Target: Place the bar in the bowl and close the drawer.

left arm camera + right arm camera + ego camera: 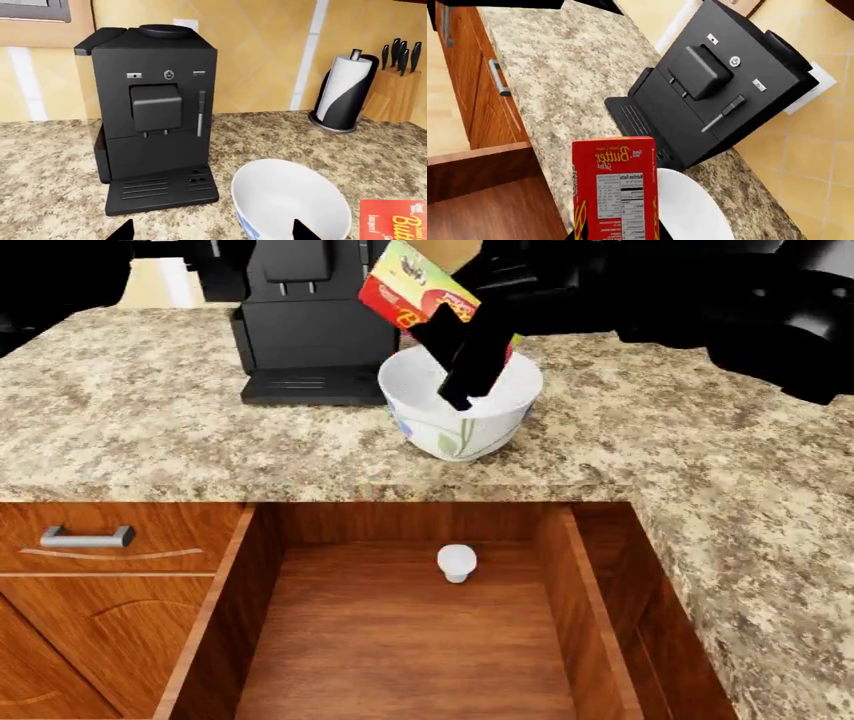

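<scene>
Bar [616,187] between right jaws — above bowl [461,405]

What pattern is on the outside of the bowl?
Blue flowers and green leaves on white; the bowl shows this best in the head view.

The right pincer [461,360] points mostly sideways, clamped on something; the left pincer's [212,231] fingertips stand apart.
</scene>
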You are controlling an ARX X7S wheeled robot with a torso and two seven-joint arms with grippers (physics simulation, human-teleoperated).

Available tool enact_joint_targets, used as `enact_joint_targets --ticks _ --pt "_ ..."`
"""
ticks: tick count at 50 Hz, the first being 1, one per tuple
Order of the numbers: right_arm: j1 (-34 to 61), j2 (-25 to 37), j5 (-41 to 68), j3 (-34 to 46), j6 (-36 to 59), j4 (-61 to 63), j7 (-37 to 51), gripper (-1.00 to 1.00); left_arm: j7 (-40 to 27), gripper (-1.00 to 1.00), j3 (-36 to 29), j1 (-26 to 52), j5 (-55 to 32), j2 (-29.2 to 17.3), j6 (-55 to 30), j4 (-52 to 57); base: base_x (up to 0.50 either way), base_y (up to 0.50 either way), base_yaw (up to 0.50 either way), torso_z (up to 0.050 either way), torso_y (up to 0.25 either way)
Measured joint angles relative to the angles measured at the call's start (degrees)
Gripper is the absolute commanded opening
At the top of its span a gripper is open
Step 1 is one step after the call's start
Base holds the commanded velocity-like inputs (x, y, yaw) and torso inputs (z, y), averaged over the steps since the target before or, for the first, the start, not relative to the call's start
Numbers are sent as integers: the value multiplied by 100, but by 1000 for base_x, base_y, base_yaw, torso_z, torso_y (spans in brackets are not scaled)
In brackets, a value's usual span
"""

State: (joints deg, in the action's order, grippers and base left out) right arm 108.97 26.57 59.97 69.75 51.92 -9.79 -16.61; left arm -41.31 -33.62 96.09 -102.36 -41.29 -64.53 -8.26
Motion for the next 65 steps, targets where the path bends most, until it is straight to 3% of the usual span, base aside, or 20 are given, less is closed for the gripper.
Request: enact_joint_targets --ticks 12,22,38,50,65 --pt "551 -1562 -856 -202 -988 -3900 -251 -100 908 100 -374 518 1281 253 322 -929 0 0 0 0 1" --pt "581 -2248 -1809 -921 -1377 -5588 124 -100 1377 100 -708 777 2167 405 670 -1576 0 0 0 0 1" --pt "454 -2562 -2694 -1839 -1439 -6413 610 -100 1688 100 -984 1084 3004 607 1132 -2407 0 0 0 0 1" --pt "534 -2615 -2576 -2050 -1399 -6521 754 -100 1739 100 -1039 1327 3250 759 1240 -2911 0 0 0 1 2" --pt "560 -2641 -2612 -2443 -1353 -6521 887 -100 1695 100 -1009 1440 3331 780 1285 -3057 -1 0 0 1 -242"
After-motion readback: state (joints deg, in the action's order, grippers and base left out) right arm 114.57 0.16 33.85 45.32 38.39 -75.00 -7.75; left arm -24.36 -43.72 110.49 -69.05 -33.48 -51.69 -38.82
